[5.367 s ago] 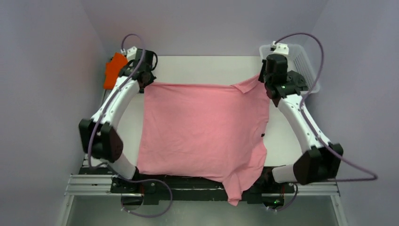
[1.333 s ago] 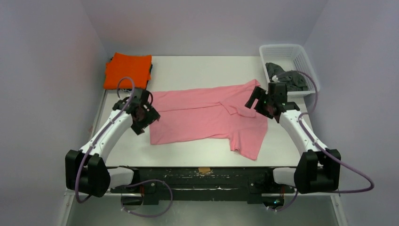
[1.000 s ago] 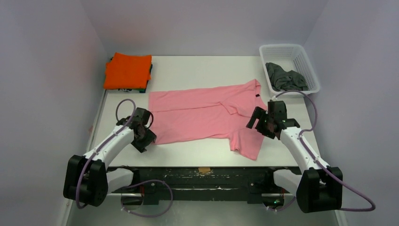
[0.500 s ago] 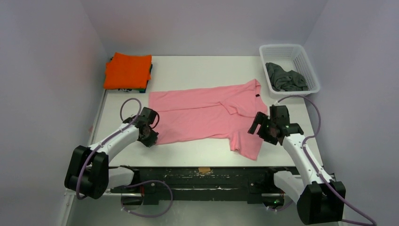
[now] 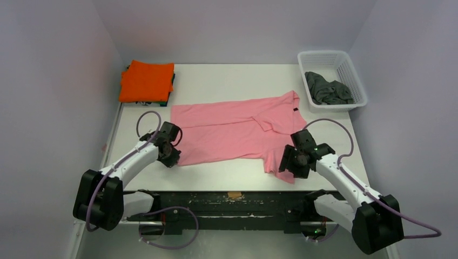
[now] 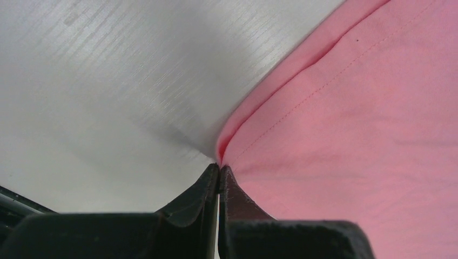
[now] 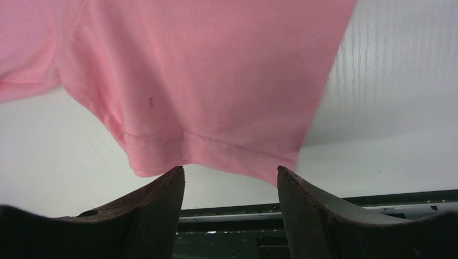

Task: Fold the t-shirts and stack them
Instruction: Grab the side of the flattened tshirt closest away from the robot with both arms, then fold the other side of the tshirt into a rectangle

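A pink t-shirt [image 5: 232,132] lies folded once across the middle of the table, one sleeve pointing toward the near edge. My left gripper [image 5: 173,156] is at its near left corner. In the left wrist view that gripper [image 6: 219,167] is shut, its tips pinching the corner of the pink cloth [image 6: 351,135]. My right gripper [image 5: 289,164] is over the near sleeve. In the right wrist view it [image 7: 231,170] stands open, one finger at each side of the sleeve's hem [image 7: 216,81]. A folded orange t-shirt [image 5: 147,80] tops a stack at the far left.
A white mesh basket [image 5: 324,54] at the far right holds a crumpled dark grey t-shirt [image 5: 327,89]. A dark green edge [image 5: 172,89] shows under the orange one. The table's near edge and a black rail [image 7: 324,202] lie just past the sleeve.
The left gripper shut on the shirt's near left corner and stayed there. The right arm moved in from the far side to the near sleeve, its jaws narrowing.
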Robot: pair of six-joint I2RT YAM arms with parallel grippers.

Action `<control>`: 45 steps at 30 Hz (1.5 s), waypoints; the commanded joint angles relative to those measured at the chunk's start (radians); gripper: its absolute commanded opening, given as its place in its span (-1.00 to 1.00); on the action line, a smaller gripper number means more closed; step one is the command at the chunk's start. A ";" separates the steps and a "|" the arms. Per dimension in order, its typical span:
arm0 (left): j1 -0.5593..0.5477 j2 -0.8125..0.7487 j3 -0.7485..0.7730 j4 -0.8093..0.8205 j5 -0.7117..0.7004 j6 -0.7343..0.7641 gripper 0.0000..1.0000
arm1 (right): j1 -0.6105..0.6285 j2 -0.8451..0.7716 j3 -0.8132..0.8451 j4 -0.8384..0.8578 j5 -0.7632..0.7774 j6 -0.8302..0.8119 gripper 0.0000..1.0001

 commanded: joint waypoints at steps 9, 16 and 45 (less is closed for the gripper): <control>-0.004 -0.033 0.069 -0.072 -0.035 0.004 -1.00 | 0.049 0.184 -0.053 0.103 0.064 0.054 0.07; -0.003 -0.029 0.100 -0.081 -0.032 0.007 -1.00 | 0.048 0.206 -0.013 0.122 0.155 0.054 -0.95; 0.194 0.275 0.474 -0.116 0.067 0.155 -1.00 | -0.137 0.608 0.806 0.115 0.020 -0.098 -1.00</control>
